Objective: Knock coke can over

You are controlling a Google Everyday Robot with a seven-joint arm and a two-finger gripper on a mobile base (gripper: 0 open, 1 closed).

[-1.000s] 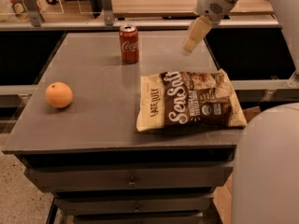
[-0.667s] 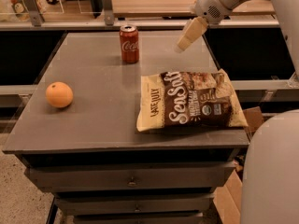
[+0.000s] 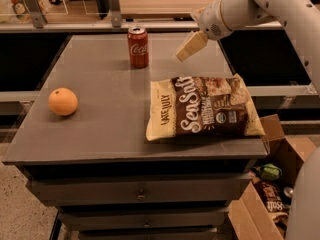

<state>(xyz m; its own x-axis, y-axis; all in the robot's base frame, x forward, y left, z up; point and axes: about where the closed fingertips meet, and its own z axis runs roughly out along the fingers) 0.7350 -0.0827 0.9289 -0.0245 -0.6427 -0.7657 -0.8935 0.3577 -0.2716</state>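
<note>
The gripper (image 3: 186, 49), holding nothing and its opening not discernible, has been shifted left toward the upright coke can (image 3: 138, 46) near the surface's (image 3: 100, 134) far edge; contact is not yet imminent.

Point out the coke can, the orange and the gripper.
coke can (image 3: 138, 48): camera view, on its red side, at the white script.
orange (image 3: 63, 101): camera view, on the middle of the fruit.
gripper (image 3: 183, 54): camera view, near its tip, in the air right of the can.
</note>
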